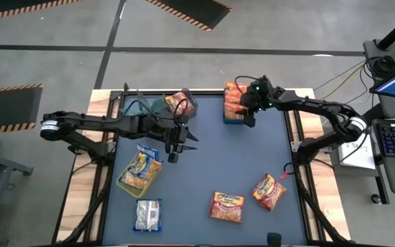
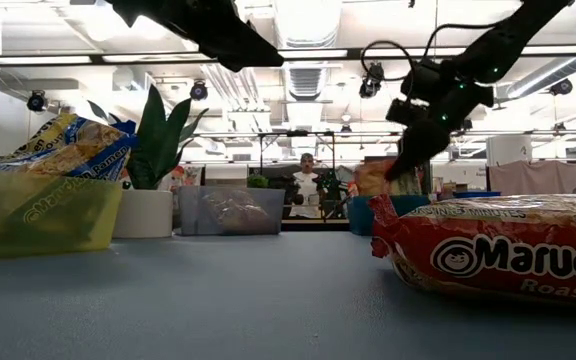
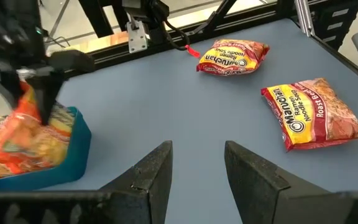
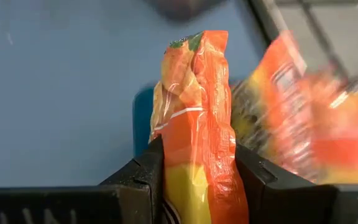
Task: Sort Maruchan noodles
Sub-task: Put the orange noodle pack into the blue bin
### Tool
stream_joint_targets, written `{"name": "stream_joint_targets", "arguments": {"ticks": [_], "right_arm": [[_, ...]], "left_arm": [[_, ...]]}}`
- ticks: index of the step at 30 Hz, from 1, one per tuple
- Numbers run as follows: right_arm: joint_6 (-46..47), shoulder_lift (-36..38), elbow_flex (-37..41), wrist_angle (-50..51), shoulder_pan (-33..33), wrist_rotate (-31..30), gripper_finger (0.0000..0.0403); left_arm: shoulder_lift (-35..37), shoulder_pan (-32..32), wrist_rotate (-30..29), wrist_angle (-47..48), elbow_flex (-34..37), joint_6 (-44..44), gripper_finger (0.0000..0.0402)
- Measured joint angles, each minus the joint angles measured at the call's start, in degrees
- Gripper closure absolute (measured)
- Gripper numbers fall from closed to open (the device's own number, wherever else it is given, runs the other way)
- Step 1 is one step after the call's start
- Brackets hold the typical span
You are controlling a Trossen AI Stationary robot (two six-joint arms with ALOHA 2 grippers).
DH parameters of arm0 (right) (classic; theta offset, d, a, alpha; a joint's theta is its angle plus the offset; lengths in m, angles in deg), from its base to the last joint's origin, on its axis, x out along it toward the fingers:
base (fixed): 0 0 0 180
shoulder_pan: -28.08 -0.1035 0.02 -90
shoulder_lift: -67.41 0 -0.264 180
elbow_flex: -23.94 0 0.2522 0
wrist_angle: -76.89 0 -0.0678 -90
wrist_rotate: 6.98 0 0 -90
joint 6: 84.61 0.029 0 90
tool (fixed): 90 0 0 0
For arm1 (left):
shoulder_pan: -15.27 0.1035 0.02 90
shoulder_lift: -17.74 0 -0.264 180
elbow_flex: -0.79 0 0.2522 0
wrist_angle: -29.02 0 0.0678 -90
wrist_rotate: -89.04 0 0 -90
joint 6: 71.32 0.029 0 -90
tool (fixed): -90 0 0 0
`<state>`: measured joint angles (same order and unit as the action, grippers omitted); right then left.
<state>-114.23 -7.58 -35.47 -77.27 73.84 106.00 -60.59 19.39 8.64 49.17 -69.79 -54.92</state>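
My right gripper (image 1: 247, 108) is shut on an orange-red Maruchan noodle packet (image 4: 196, 124) at the blue bin (image 1: 233, 118) near the table's far edge, which holds more orange-red packets (image 3: 17, 146). My left gripper (image 3: 197, 163) hovers open above the table's middle (image 1: 178, 143) with nothing between its fingers. Two orange-red packets (image 1: 226, 206) (image 1: 269, 191) lie flat near the front right. A whitish packet (image 1: 148, 214) lies flat at the front left. Yellow-and-blue packets (image 1: 142, 167) fill a yellow bin (image 1: 125, 184). My right gripper pinches the orange-red packet between its two fingers, one on each flat face (image 4: 194, 171). The fingers slant down toward the blue bin from the table's right side. The packet stands on edge and juts past the fingertips, its crimped end (image 4: 196, 45) foremost. Whether it touches the packets below, I cannot tell.
A clear bin (image 1: 182, 103) holding a packet and a potted plant (image 1: 151, 107) stand at the far edge, left of the blue bin. In the low view a person (image 2: 306, 185) stands in the room far behind the table. Bare blue mat (image 1: 211, 158) lies between the bins and the loose packets.
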Motion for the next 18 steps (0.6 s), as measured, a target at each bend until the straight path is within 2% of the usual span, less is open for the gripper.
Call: {"name": "stream_joint_targets", "arguments": {"ticks": [9, 18], "right_arm": [[1.41, -4.99, 0.05, -1.09, 0.04, -0.38, 0.0289], [4.79, -4.31, -0.04, -0.67, 0.04, -1.00, 0.0245]], "left_arm": [[-0.02, 0.00, 0.00, -0.03, 0.00, 0.00, 0.0271], [-0.02, 0.00, 0.00, -0.02, 0.00, -0.42, 0.0271]]}}
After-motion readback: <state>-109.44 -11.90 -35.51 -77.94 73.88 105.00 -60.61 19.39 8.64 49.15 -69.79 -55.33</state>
